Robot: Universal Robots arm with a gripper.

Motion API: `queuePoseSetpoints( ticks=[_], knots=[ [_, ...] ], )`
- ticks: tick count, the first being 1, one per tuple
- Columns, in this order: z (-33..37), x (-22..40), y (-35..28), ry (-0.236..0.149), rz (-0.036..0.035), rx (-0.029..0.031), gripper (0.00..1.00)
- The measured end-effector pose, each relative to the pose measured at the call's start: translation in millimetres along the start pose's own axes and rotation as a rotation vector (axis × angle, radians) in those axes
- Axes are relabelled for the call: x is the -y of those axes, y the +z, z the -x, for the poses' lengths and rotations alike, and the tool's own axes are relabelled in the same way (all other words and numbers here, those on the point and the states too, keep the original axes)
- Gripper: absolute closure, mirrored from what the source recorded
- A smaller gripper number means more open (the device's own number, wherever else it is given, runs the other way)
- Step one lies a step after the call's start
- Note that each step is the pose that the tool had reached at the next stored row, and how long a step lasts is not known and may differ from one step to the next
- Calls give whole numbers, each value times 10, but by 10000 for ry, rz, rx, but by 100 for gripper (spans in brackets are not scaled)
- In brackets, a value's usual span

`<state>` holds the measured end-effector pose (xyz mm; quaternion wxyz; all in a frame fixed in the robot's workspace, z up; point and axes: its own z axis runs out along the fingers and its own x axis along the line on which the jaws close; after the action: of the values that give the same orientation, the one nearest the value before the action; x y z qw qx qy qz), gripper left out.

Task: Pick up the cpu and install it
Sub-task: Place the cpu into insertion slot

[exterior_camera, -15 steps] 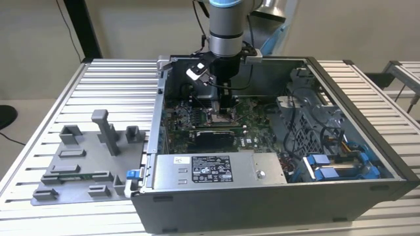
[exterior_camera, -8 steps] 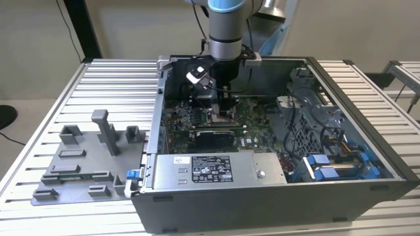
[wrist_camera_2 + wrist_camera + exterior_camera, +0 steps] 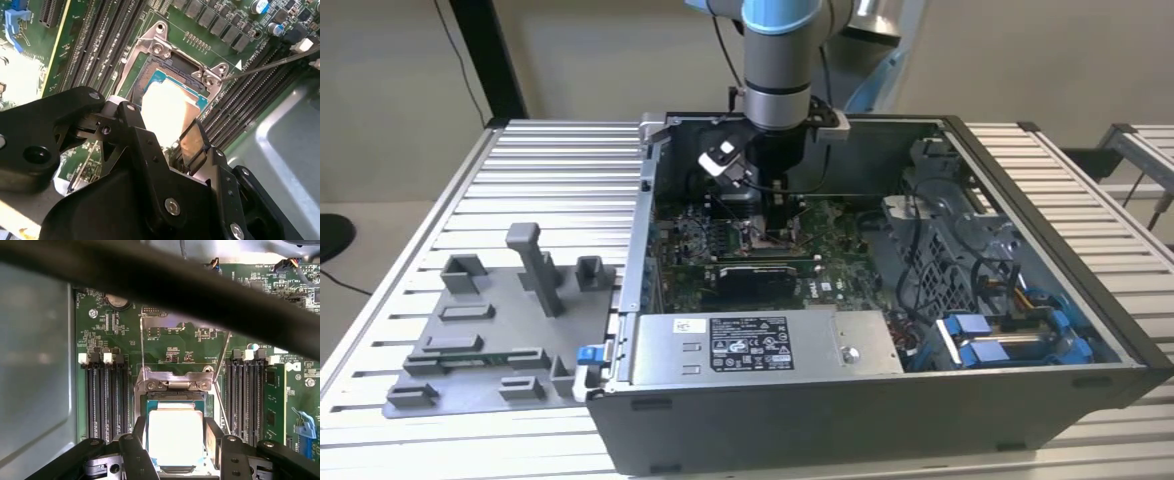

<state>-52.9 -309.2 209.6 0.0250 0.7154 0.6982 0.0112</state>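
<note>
The cpu (image 3: 175, 437), a small square chip with a bright silvery top on a green base, is held just above the open socket (image 3: 172, 384) of the motherboard. The second wrist view shows the cpu (image 3: 167, 112) above the socket's metal frame (image 3: 165, 50). My gripper (image 3: 175, 432) hangs straight over it. Its black fingers (image 3: 140, 432) press against two opposite edges of the chip, so it is shut on the cpu. In the exterior view the gripper (image 3: 781, 225) reaches down into the open computer case (image 3: 1067, 300), at the middle of the board.
Memory slots (image 3: 102, 400) flank the socket on both sides, and thin lever wires (image 3: 141, 345) stand up beside it. A power supply (image 3: 767, 345) fills the case's near side, with blue drive brackets (image 3: 1001, 335) on the exterior view's right. Grey fixture blocks (image 3: 494, 330) stand on the table outside the case.
</note>
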Motion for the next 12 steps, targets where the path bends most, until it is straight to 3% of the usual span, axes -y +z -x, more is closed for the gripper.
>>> queuePoseSetpoints(
  ticks=[12],
  knots=[
    [8, 5, 58, 0, 0, 1, 100]
  ],
)
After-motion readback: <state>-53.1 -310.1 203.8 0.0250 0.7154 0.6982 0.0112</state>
